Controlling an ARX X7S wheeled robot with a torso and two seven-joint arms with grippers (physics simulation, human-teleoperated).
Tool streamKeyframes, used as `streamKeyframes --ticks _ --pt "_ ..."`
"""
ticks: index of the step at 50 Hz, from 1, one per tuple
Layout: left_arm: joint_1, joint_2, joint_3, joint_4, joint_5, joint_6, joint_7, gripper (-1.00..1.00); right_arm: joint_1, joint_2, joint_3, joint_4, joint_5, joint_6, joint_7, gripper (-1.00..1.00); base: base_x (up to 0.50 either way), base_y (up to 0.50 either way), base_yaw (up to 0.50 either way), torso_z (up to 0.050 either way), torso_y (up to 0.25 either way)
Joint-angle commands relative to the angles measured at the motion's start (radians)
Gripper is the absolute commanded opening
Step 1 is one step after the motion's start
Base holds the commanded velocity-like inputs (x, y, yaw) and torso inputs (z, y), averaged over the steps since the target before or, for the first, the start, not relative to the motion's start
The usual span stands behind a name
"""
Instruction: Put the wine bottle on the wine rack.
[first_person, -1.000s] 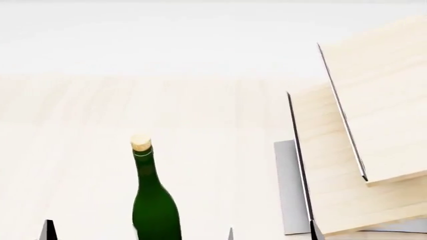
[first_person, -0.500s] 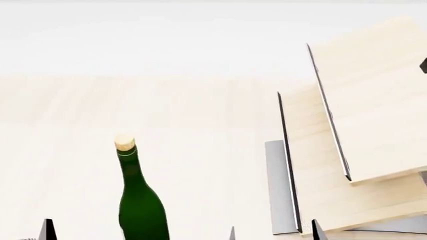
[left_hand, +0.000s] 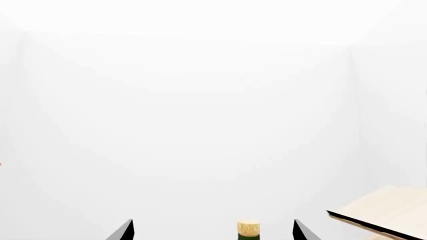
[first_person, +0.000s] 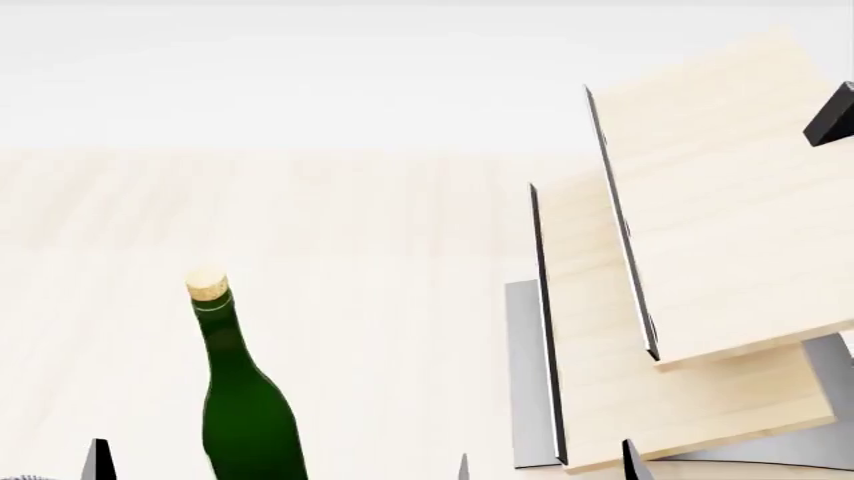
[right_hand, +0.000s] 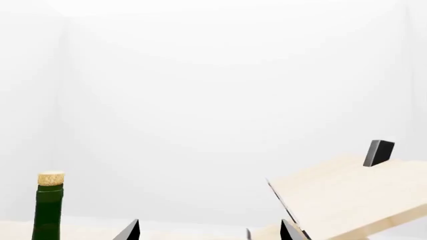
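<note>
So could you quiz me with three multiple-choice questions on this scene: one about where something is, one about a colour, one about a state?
1. In the head view, on which side of the tall dark green glass bottle does the slanted pale wood rack stand?
A. left
B. right
C. behind it, hidden

2. What colour is the bottle's stopper?
A. red
B. black
C. beige

3. How does the bottle stand?
A. upright on the pale wood table
B. lying on the rack
C. tipped over on the table

Answers:
1 B, the rack's panels fill the right of the head view.
2 C, a beige cork tops the neck.
3 A, its neck points straight up, apart from the rack.
</note>
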Motion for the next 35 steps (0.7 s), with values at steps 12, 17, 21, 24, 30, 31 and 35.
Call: streamKeyframes --ticks 12,17,21,24,30,31,35 --pt "0.0 -0.006 0.006 0.002 0.0 0.0 -0.008 1.0 -0.004 0.007 -0.006 -0.012 0.0 0.003 0.008 1.0 0.0 -0.08 0.0 0.0 0.0" --pt "-0.001 -0.008 0.007 0.002 -0.001 0.002 -0.009 1.0 -0.002 0.007 -0.008 -0.008 -0.001 0.002 0.009 1.0 0.0 -0.08 0.0 0.0 0.0" --pt "-0.002 -0.009 0.007 0.001 -0.002 0.002 -0.011 1.0 -0.002 0.009 -0.008 -0.008 -0.001 0.002 0.011 1.0 0.0 -0.08 0.0 0.0 0.0" --pt "-0.003 -0.01 0.007 0.001 -0.002 0.002 -0.012 1.0 0.0 0.01 -0.006 -0.008 0.002 0.002 0.012 1.0 0.0 -0.08 0.0 0.0 0.0" --pt "-0.004 -0.013 0.006 0.001 -0.003 0.001 -0.015 1.0 0.002 0.011 -0.008 -0.006 0.003 0.002 0.013 1.0 0.0 -0.08 0.0 0.0 0.0" --pt "-0.004 -0.013 0.007 0.001 -0.003 0.001 -0.015 1.0 0.003 0.011 -0.007 -0.002 0.004 -0.001 0.013 1.0 0.0 -0.08 0.0 0.0 0.0" --pt "-0.005 -0.014 0.007 0.001 -0.004 0.001 -0.016 1.0 0.006 0.011 -0.009 0.005 0.004 -0.004 0.013 1.0 0.0 -0.08 0.0 0.0 0.0"
